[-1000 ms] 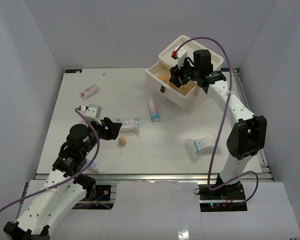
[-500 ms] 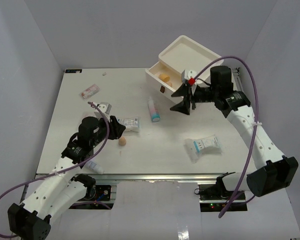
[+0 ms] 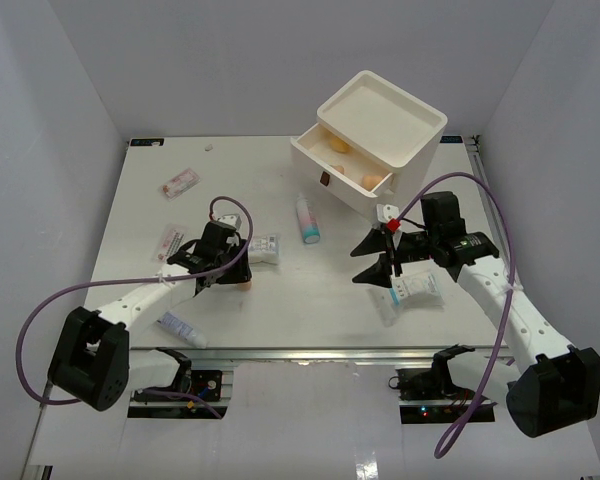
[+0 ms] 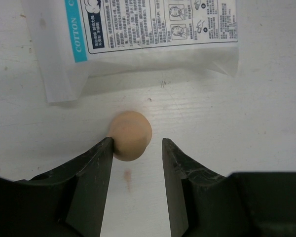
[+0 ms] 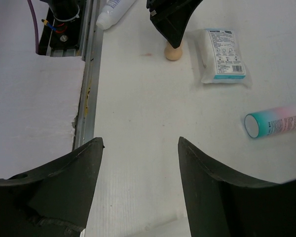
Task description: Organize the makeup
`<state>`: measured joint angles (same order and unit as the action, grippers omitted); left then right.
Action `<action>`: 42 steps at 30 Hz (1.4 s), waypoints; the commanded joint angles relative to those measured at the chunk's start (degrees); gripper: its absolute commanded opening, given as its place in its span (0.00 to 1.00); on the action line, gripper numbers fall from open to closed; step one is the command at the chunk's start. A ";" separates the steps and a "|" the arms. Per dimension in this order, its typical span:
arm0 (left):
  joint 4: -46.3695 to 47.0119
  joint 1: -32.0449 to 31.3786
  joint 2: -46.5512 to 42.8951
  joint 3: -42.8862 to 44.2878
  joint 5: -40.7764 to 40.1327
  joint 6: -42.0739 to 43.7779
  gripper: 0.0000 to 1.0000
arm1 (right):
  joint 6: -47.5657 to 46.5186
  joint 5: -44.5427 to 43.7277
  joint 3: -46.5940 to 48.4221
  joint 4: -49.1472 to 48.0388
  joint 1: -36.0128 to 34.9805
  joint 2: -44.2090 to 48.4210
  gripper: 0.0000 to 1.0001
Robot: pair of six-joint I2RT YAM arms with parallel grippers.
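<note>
**Operator:** State of the left gripper (image 4: 136, 142)?

**Technician:** Spread, with its fingers astride the sponge (image 4: 130, 136) on the table (image 4: 246, 123). One finger touches the sponge and the other stands apart. No pinch yet.

**Operator:** Failure risk?

**Technician:** The sponge sits off-centre. On closing, the touching finger would likely push it sideways. Being rounded and soft, it could roll or squirt out. The cotton packet (image 4: 138, 29) lies just beyond it, so a forward slip may snag its edge.

**Operator:** Right gripper (image 5: 139, 140)?

**Technician:** Spread wide, holding nothing, hovering near a second packet (image 3: 410, 290).

**Operator:** Obstructions?

**Technician:** The bottle (image 3: 307, 218) lies between the sponge and the open drawer (image 3: 345, 198), which holds three more sponges (image 3: 338, 146). The sachets (image 3: 178, 181) and the tube (image 3: 175, 327) lie well apart.
</note>
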<state>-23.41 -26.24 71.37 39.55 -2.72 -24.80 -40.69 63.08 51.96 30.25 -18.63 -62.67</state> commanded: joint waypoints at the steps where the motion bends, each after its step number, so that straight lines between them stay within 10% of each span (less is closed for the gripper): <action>1: -1.02 0.14 1.95 2.27 -2.50 -0.35 0.53 | -0.62 1.96 -0.27 -2.04 0.26 1.30 0.69; 17: -1.37 0.14 1.48 2.50 0.42 0.53 0.00 | 0.27 2.57 -0.56 -2.49 1.79 3.26 0.69; 29: 6.13 0.14 -7.42 15.67 17.51 -3.50 0.00 | 0.77 2.19 -0.55 -2.65 3.46 4.08 0.69; 42: 20.02 0.03 27.10 52.49 31.42 -12.24 0.00 | 1.42 1.28 -1.64 -4.01 4.57 5.10 0.69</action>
<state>-6.78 -26.09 90.77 81.40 23.60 -33.62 -39.79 63.57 50.81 28.30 -14.52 -58.58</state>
